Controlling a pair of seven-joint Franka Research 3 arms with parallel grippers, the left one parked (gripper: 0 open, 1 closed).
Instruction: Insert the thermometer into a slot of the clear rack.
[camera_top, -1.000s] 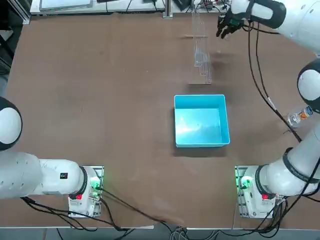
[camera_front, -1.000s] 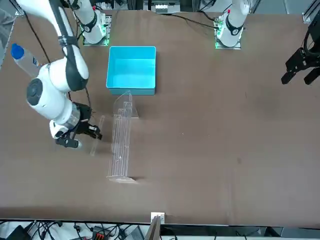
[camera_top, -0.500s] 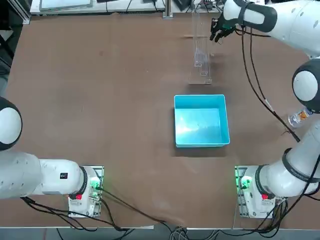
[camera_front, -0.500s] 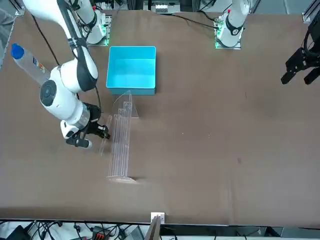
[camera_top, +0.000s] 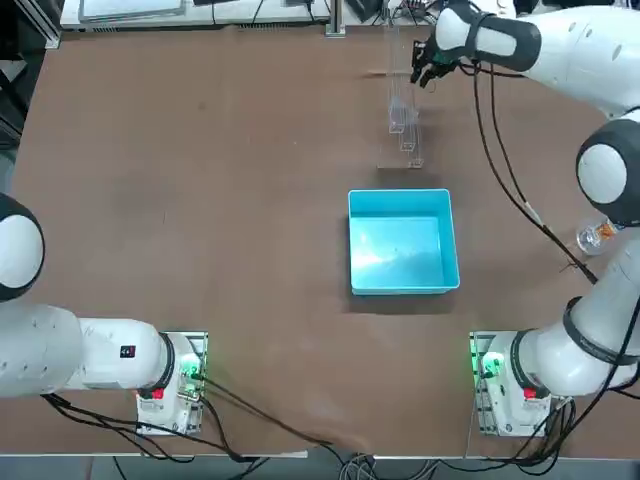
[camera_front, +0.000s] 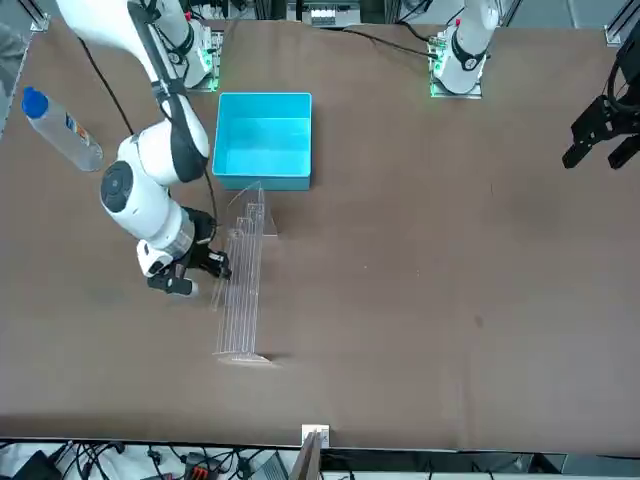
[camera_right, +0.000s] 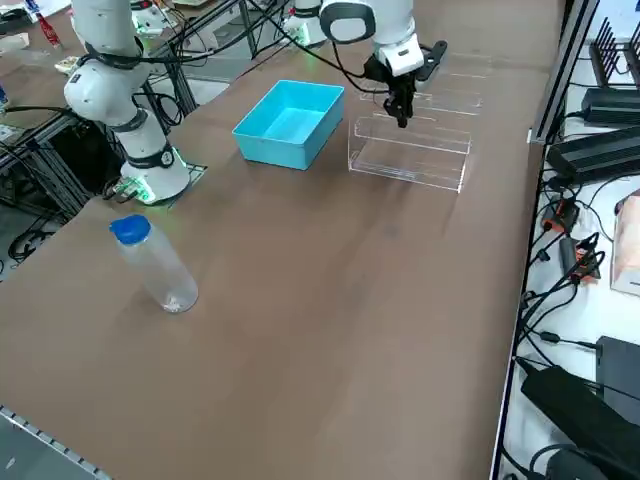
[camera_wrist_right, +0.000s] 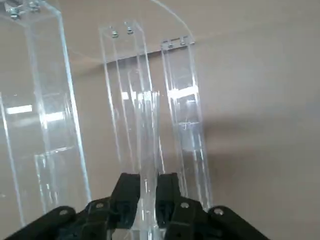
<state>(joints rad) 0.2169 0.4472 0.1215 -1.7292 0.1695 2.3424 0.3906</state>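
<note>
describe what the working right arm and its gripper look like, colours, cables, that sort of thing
The right arm is glossy white, built of rounded segments with bulbous joints and dark seams. A black cable hangs loosely along it. The right gripper is black, with two blocky fingers fastened by small screws. Green lights glow on its base.

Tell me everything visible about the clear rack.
The clear rack is a long, narrow stand of transparent, acrylic-looking plastic, with stepped tiers rising from a flat clear base. It stands upright on the brown table, just beyond the blue box on the side away from the arm bases, apart from it. The right gripper hangs at its side, jaws shut on the thermometer, a thin clear rod held over the tiers. Whether the rod touches the rack yet is unclear.
</note>
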